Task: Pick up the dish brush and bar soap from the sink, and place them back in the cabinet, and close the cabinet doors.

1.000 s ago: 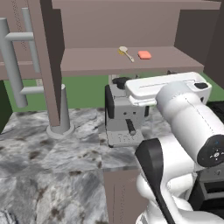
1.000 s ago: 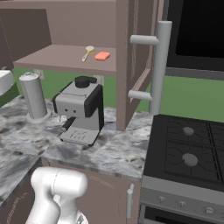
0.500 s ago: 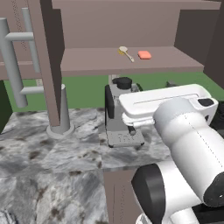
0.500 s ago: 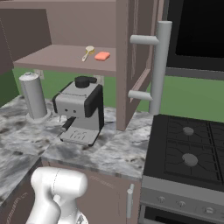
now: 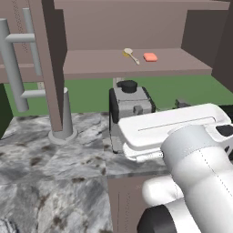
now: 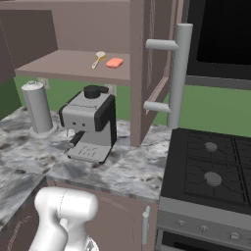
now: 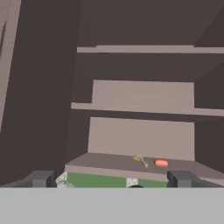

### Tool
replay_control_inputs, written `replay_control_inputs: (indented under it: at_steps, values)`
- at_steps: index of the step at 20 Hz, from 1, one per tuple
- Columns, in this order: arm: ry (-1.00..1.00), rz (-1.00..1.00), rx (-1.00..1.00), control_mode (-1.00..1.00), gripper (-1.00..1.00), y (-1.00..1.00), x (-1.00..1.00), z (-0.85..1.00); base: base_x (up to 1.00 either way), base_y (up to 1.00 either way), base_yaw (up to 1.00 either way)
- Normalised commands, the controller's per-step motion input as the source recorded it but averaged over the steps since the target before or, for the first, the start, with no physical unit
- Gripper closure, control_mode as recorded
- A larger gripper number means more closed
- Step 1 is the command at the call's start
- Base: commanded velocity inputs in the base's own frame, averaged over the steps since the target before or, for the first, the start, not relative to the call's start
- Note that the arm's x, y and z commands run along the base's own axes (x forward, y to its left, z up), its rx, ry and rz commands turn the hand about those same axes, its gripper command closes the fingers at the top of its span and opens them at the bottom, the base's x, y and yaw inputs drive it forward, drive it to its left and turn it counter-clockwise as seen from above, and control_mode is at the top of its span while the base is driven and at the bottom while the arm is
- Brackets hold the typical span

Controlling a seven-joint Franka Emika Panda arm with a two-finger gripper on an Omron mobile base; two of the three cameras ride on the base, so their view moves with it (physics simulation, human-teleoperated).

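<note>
The pale dish brush (image 5: 131,55) (image 6: 98,59) lies on the open cabinet's shelf (image 5: 95,66) (image 6: 59,67), with the salmon bar soap (image 5: 150,57) (image 6: 114,62) just to its right. The hand view looks up into the cabinet (image 7: 140,135) from a distance, with the brush (image 7: 141,160) and soap (image 7: 161,163) small on the shelf. My gripper (image 7: 111,179) is open and empty, its fingertips (image 7: 41,178) wide apart, well short of the shelf. Both cabinet doors (image 5: 48,59) (image 6: 147,73) stand open. The sink is out of view.
A grey coffee machine (image 5: 129,107) (image 6: 90,122) stands on the marble counter under the shelf. A grey cylinder (image 6: 37,108) (image 5: 66,113) stands to its left. A black stove (image 6: 211,171) lies to the right. The doors' bar handles (image 5: 13,59) (image 6: 176,73) stick out sideways, away from the cabinet opening.
My arm's white upper link has swung lower across the left base view. The brush, soap and doors have not moved.
</note>
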Motion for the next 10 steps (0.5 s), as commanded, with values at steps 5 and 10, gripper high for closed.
replay_control_inputs:
  at_steps: [5, 10]
  values:
    - [0.00, 0.00, 0.00, -1.00, -1.00, 0.32, -0.14, -0.06, 0.00, 0.00, 0.00]
    - [0.00, 0.00, 0.00, -1.00, -1.00, 0.37, 0.00, -0.12, 0.00, 0.00, 0.00]
